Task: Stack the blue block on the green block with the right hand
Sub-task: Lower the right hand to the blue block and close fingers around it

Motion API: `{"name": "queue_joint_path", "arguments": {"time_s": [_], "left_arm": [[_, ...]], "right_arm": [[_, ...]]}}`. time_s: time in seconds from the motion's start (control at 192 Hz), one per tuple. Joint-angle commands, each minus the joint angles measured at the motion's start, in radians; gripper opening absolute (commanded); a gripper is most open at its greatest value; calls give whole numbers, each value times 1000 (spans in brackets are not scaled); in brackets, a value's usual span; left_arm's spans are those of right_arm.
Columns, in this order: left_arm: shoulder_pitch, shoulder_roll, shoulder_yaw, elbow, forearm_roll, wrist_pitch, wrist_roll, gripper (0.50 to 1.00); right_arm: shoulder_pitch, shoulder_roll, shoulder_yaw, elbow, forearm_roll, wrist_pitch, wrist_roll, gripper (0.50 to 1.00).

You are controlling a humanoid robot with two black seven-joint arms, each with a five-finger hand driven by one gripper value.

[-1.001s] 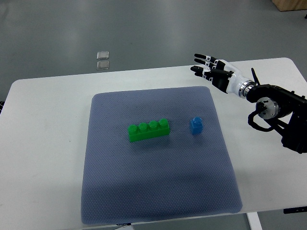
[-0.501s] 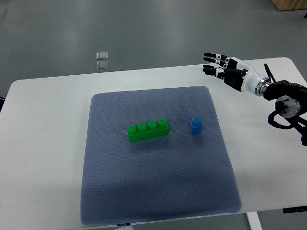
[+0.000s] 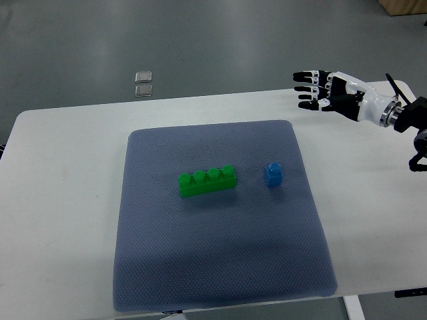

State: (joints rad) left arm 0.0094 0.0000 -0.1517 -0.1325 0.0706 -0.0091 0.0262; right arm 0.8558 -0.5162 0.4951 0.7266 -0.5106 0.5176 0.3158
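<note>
Your right hand (image 3: pixel 325 91) sits in the upper right of the frame above the white surface (image 3: pixel 60 173), fingers spread apart and holding nothing, well apart from both blocks. The small blue plastic block (image 3: pixel 273 174) stands upright on the grey-blue textured mat (image 3: pixel 220 267), right of centre, near the right end of the long green four-stud plastic block (image 3: pixel 207 181) but not touching it. The studs of the green one face up, so it is ready to take the blue one on top. Nothing is grasped yet; the reach down and left to the blue block is the step ahead of you.
</note>
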Motion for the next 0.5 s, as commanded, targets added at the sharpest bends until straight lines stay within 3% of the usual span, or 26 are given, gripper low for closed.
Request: {"name": "queue_joint_path", "arguments": {"time_s": [0.0,0.276,0.495], "left_arm": [[0,0,0,1,0,0,0,1000],[0,0,0,1,0,0,0,1000],[0,0,0,1,0,0,0,1000]], "right_arm": [[-9,-33,2,51,-128,-11,31,917],[-64,-145,2,310,-456,-91,80,915],[-96,-67,-24,323,-592,-275,49,891]]}}
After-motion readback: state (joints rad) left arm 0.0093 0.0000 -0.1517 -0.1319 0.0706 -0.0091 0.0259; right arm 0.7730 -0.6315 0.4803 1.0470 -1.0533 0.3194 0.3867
